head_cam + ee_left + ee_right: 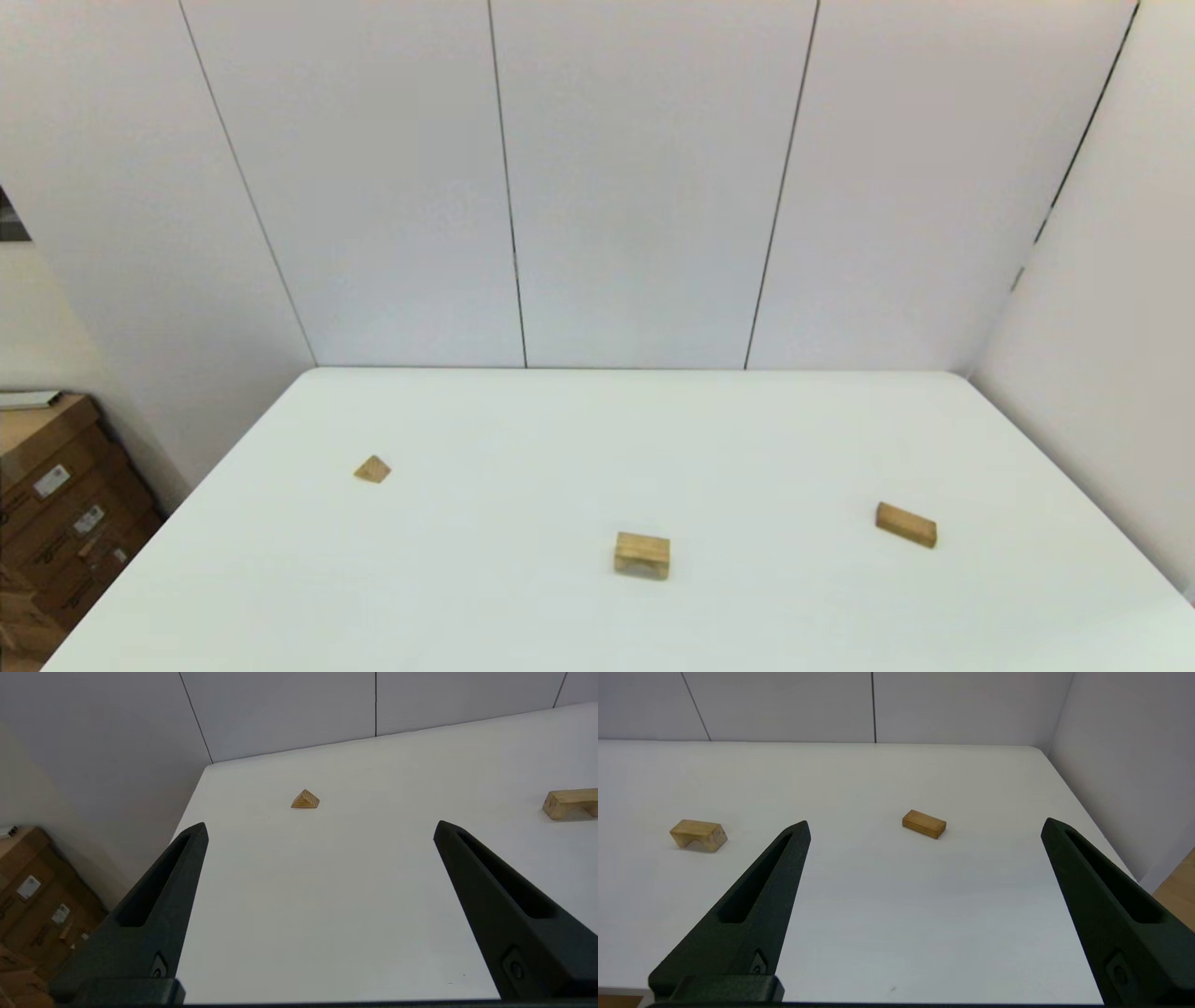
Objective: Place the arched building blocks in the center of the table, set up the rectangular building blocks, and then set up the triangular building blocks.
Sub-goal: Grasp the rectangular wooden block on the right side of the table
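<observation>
The arched block [642, 555] stands on its legs near the middle front of the white table [597, 439]; it also shows as the arched block [698, 835] and the arched block [571, 803]. The rectangular block [906, 525] lies flat at the right, seen too as the rectangular block [924, 824]. The triangular block [372, 469] rests at the left, the same triangular block [305, 799]. My left gripper [320, 828] is open, held back well short of the triangle. My right gripper [924, 826] is open, held back from the bar. Neither arm shows in the head view.
Cardboard boxes [56, 495] are stacked on the floor beyond the table's left edge. White wall panels stand behind the table and a side wall runs close along its right edge [1092, 816].
</observation>
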`<control>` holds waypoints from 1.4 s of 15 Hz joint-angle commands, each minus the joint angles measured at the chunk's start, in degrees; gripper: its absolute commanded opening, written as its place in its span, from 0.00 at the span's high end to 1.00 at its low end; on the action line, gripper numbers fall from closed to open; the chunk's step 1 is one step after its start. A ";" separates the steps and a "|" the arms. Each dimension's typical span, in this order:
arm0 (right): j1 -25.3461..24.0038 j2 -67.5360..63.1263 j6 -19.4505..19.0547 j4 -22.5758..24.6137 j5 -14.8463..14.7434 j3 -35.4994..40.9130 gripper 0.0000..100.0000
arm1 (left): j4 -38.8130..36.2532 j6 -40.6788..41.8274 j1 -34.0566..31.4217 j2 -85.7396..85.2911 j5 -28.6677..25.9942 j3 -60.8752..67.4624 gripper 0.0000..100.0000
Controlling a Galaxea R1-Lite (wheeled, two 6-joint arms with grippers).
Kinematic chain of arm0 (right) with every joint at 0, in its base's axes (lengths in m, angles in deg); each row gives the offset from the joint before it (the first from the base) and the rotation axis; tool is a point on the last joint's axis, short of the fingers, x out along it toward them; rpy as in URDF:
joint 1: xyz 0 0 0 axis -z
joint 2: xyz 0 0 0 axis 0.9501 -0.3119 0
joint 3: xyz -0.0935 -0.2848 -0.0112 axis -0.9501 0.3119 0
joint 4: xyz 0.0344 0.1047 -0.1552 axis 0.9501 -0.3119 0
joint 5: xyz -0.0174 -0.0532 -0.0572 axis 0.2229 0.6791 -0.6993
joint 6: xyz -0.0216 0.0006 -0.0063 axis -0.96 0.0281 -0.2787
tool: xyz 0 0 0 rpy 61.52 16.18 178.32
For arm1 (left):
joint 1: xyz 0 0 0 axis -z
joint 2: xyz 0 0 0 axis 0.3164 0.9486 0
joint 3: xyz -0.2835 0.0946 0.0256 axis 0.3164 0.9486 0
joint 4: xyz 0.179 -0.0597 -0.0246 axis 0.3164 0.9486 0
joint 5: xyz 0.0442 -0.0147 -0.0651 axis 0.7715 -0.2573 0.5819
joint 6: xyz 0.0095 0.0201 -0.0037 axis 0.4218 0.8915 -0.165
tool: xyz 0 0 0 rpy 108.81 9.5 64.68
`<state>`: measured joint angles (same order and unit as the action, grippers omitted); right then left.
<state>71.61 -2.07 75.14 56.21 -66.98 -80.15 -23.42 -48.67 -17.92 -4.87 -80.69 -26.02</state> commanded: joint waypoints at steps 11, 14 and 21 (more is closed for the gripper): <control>-0.04 0.01 -0.01 -0.02 0.01 0.09 0.00 | -0.03 -4.72 0.00 -0.02 2.04 0.13 0.00; -0.04 0.01 -0.01 -0.02 0.01 0.09 0.00 | -0.03 -4.72 0.00 -0.02 2.13 0.13 0.00; -0.04 0.01 -0.54 -0.02 0.19 0.09 0.00 | -0.03 -4.72 0.00 -0.02 2.13 0.13 0.00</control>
<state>71.58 -2.07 74.92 56.26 -66.95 -80.15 -23.45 -53.41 -17.92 -4.90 -78.59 -25.89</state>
